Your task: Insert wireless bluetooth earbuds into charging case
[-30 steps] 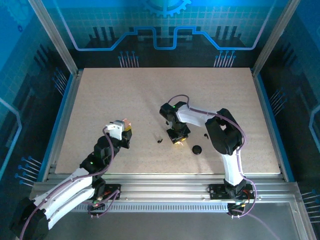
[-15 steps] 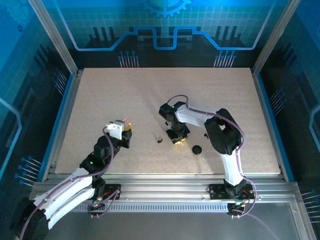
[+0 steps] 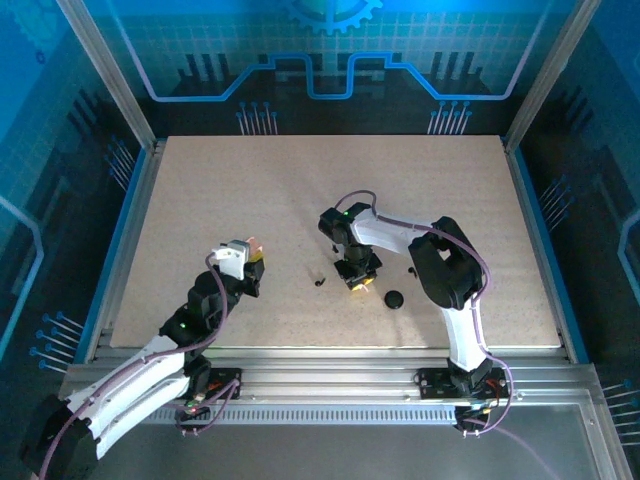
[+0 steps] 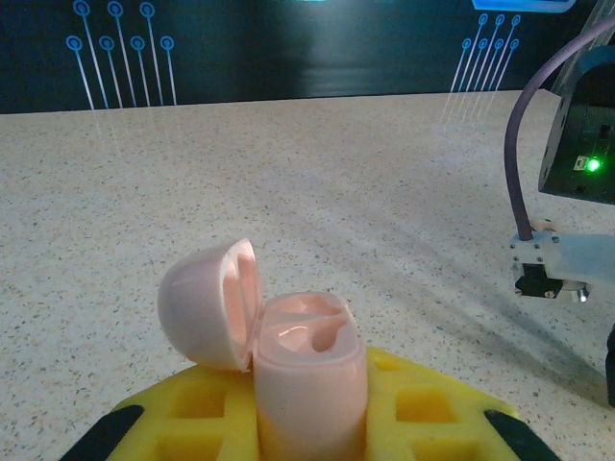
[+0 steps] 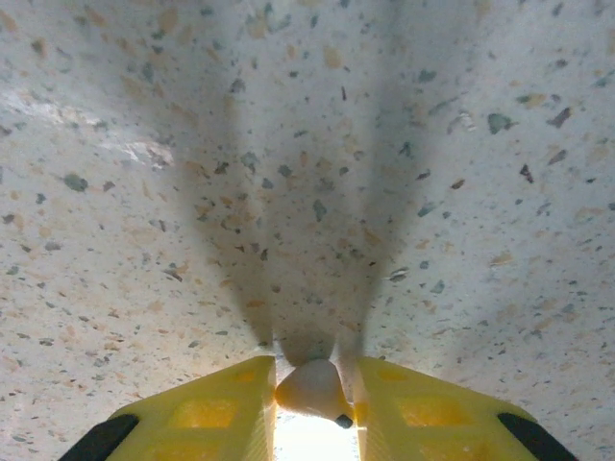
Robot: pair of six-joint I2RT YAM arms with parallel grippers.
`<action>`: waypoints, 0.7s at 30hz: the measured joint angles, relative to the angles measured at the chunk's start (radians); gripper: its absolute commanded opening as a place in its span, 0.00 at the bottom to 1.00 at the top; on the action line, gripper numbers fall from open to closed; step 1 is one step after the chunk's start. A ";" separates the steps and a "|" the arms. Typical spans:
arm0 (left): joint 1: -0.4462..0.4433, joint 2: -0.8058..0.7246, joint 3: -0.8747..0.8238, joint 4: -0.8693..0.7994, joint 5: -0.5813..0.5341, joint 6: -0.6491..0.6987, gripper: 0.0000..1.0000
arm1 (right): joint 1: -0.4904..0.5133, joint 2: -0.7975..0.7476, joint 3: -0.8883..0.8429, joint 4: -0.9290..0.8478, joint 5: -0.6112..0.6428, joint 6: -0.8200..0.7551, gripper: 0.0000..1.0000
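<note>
Left tool [image 4: 309, 408]: its 2 yellow fingers [image 4: 197, 408] are closed on the charging case [image 4: 307, 355], a pale pink egg-shaped shell held upright between them. The lid [image 4: 207, 303] is hinged back to the left, showing 2 moulded wells in the body. In the top view this tool and the case hang over the desk [image 3: 250, 200], well to the left of the round black puck [image 3: 394, 299].

Right tool [image 5: 314, 408]: it points straight down at the desk, and its fingers are drawn in on a small pale earbud [image 5: 309, 386] with a dark speck at its lower edge, still part open around it. The fingertips sit at or just above the speckled surface; contact with it cannot be told. In the top view this tool stands near the puck, just beyond it and to its left.

2 tiny black pieces lie loose on the desk, 1 [image 3: 319, 281] left of the puck past the right tool and 1 [image 3: 411, 270] just beyond the puck to its right.

Change over 1 second: in the top view the right tool head looks narrower and sits slightly nearer the puck. The left arm, the puck and both black pieces keep their places.
</note>
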 measured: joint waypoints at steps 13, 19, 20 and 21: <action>0.000 0.001 0.017 -0.015 0.014 0.001 0.20 | 0.000 0.000 -0.010 0.003 -0.010 -0.041 0.30; 0.000 0.001 0.018 -0.016 0.019 0.001 0.20 | 0.000 0.001 -0.010 0.003 -0.013 -0.081 0.26; 0.000 0.001 0.018 -0.016 0.020 0.001 0.20 | 0.000 0.002 -0.010 0.004 -0.015 -0.088 0.25; 0.000 0.001 0.018 -0.016 0.023 0.001 0.20 | 0.000 0.002 -0.010 0.004 -0.016 -0.092 0.24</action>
